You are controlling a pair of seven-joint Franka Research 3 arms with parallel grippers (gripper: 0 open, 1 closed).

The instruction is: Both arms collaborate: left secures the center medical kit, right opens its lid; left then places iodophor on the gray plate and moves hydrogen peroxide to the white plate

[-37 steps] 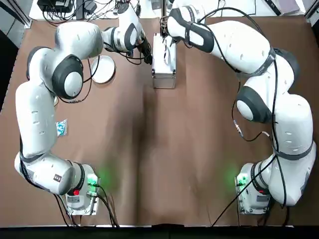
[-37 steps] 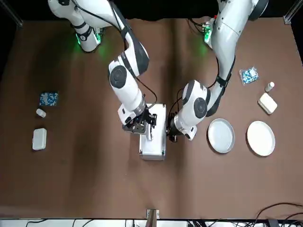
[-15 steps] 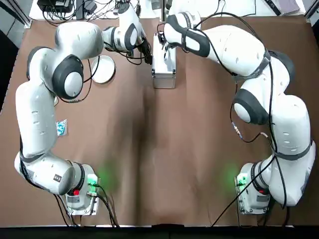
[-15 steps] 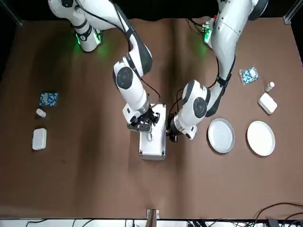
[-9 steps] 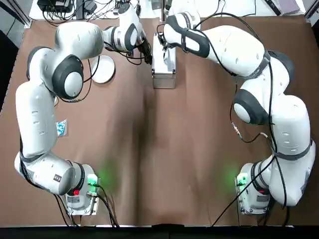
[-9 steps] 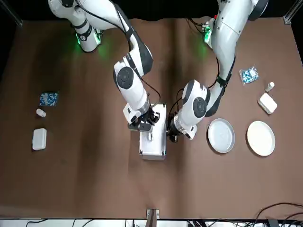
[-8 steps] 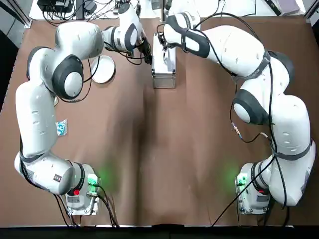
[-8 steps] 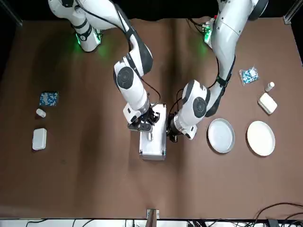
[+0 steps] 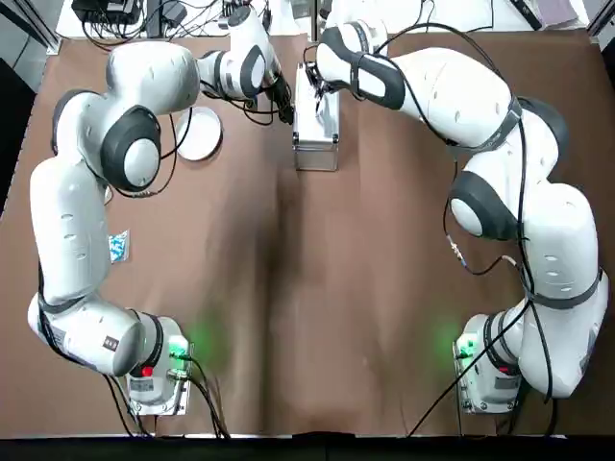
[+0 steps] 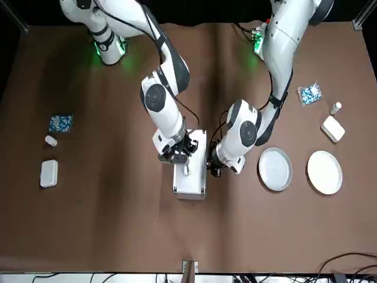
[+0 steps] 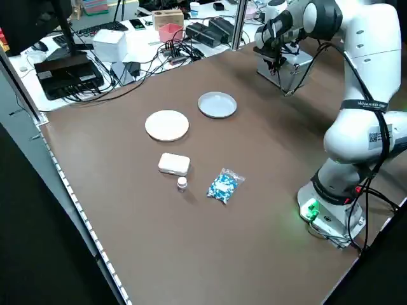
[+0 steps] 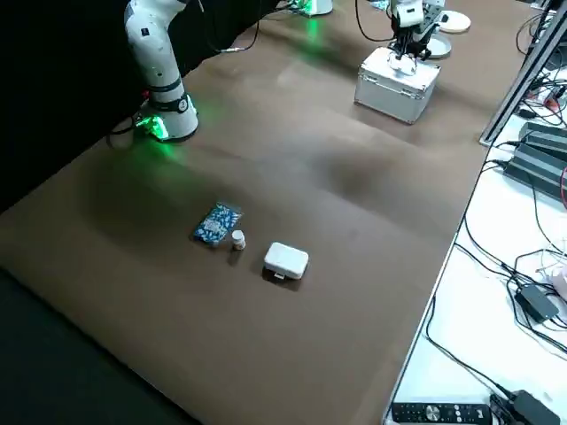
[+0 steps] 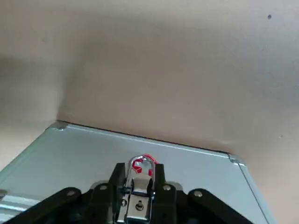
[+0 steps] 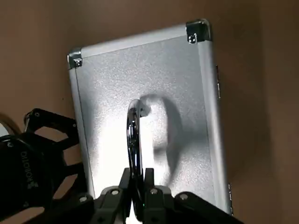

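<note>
The silver medical kit [image 10: 189, 181] lies at the table's centre with its lid down. My right gripper [image 10: 178, 154] is over the lid, shut on the chrome handle [image 14: 133, 135]. My left gripper [image 10: 213, 167] presses against the kit's side, its fingers closed round a small silver latch [image 13: 138, 205]. The gray plate [image 10: 275, 168] and the white plate [image 10: 324, 172] lie side by side beyond the left gripper, both bare. The iodophor and the hydrogen peroxide are hidden from view.
A small rounded white box [image 10: 333, 128], a vial [image 10: 335, 108] and a blue packet [image 10: 309, 93] lie past the plates. A like box [image 10: 49, 173], vial [image 10: 50, 140] and packet [image 10: 60, 122] lie on the right arm's side. Cables and electronics [image 11: 70, 70] crowd the bench beyond the table.
My right gripper has shifted a little sideways over the kit's lid onto the handle. The left gripper, the kit and the plates have stayed in place.
</note>
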